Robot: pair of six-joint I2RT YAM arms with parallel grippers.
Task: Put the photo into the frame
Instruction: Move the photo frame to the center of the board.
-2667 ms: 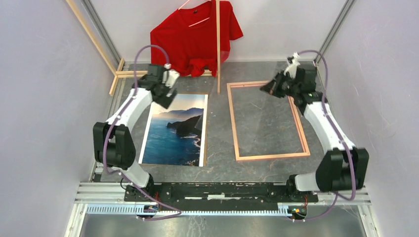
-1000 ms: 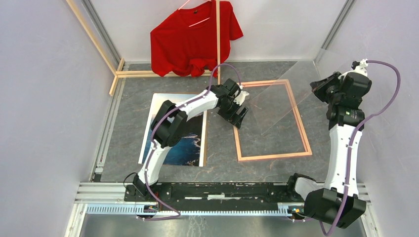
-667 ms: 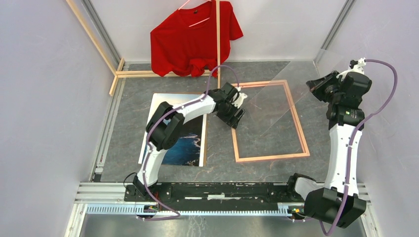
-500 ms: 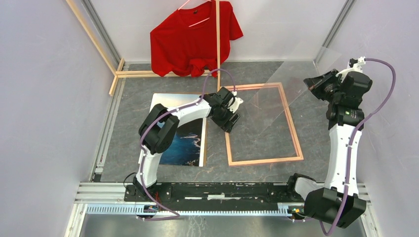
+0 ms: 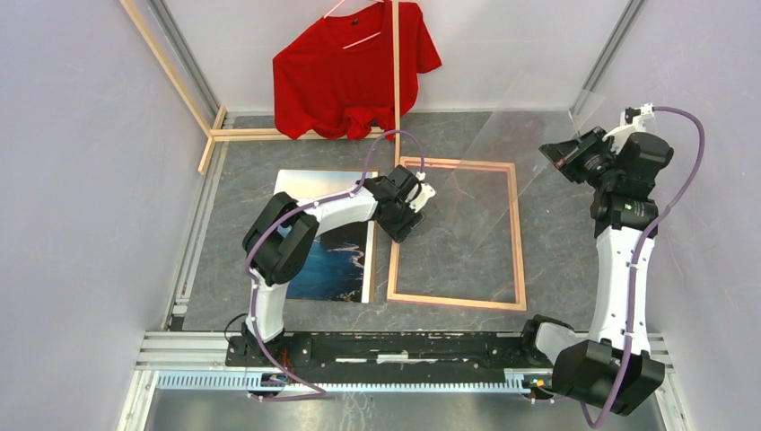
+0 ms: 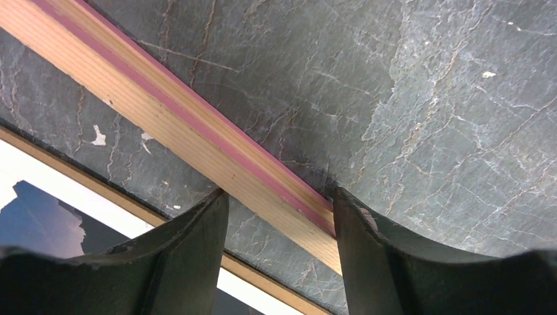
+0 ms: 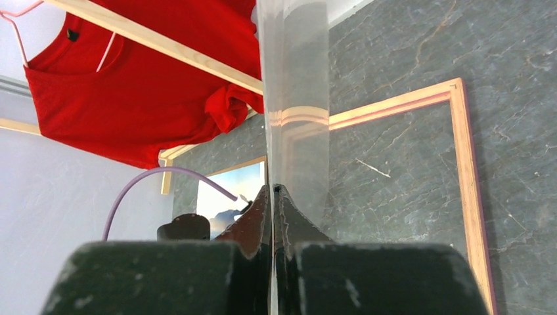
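**Framing station, overhead and wrist views.** The frame (image 5: 458,301) lies flat on the table (image 5: 233,197). Only bare table is enclosed by its opening.

The photo (image 5: 336,260) lies face up on a brown backing board (image 5: 371,269), just beside the frame's left rail and not yet inside it.

The left gripper (image 6: 276,197) is part open across that rail, with its fingers (image 6: 190,249) on either side. The right gripper (image 7: 272,197) is pressed together on a clear sheet (image 7: 295,65), which is held tilted above the frame.

The photo is judged light, thin, floppy and easily creased — best taken at an exposed edge or corner. The frame is judged light and stiff, and apt to slide.
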